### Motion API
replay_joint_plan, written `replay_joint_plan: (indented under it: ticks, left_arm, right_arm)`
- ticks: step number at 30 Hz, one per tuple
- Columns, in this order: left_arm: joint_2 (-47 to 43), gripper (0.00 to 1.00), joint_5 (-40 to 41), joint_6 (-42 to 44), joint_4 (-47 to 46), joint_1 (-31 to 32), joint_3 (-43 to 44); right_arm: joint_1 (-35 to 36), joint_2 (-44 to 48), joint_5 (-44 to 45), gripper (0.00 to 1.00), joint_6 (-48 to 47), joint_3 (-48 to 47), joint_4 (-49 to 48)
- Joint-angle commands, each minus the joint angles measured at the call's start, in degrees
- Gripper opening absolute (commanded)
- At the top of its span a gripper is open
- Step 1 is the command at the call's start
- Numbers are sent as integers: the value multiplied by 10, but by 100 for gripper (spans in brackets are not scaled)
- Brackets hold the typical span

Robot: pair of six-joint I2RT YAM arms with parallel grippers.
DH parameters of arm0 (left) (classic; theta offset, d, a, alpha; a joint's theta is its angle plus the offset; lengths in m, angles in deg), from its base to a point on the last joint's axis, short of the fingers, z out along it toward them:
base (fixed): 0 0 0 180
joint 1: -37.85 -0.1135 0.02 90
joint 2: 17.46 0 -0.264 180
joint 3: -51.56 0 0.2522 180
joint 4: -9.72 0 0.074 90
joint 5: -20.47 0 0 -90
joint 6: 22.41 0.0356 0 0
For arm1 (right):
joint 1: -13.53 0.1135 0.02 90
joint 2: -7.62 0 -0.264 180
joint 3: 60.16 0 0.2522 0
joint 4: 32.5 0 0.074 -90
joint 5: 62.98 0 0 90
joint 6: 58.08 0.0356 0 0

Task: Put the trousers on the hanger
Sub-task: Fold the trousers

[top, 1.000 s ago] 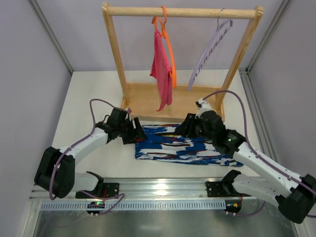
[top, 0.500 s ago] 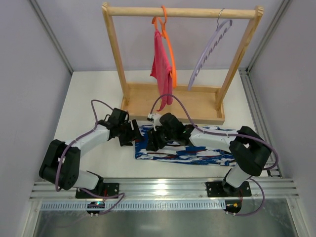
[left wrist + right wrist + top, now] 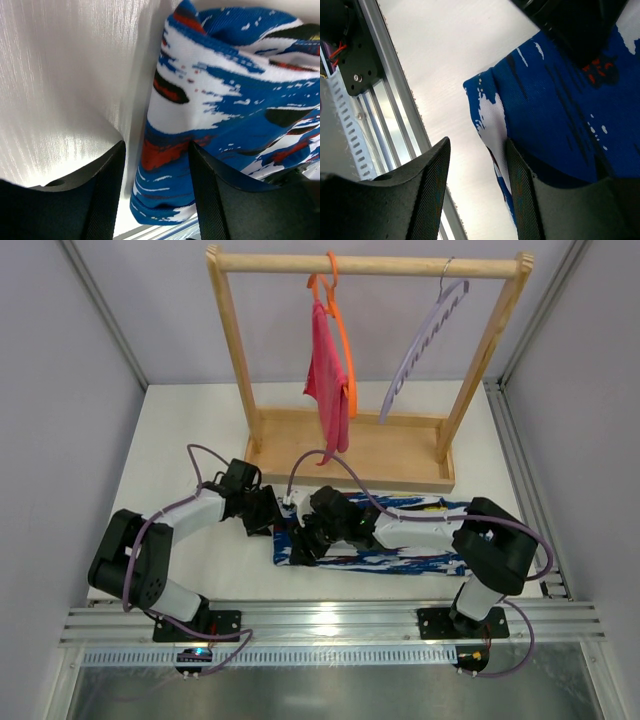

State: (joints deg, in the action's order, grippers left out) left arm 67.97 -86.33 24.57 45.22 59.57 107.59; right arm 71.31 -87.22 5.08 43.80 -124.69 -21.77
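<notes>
My left gripper (image 3: 156,147) and right gripper (image 3: 477,145) both gape, holding nothing, over one end of the trousers (image 3: 400,558) lying before the wooden rack (image 3: 235,350). If I pinch only one layer, the rest may drag. The hanger (image 3: 425,340) hangs from that rack.

- White links and black joints are carried by the left arm (image 3: 188,518) and right arm (image 3: 415,530).
- Lilac cables (image 3: 322,452) are looped along both.
- The fingers (image 3: 107,195) are moulded in black.
</notes>
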Motion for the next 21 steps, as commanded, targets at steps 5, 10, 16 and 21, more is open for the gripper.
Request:
replay_joint_plan:
  ticks: [5,10,16,21]
  left_arm:
    - [7,53,-7,1,-20,-3,3]
    - [11,50,-10,1,-22,-4,4]
    - [16,20,-11,3,-23,-4,5]
    - [19,1,-6,0,-21,-4,5]
  right_arm:
    - [32,33,51,50,-9,36,-19]
    - [32,43,86,43,10,62,-41]
    - [34,61,96,24,13,71,-52]
    - [35,63,87,9,12,74,-57]
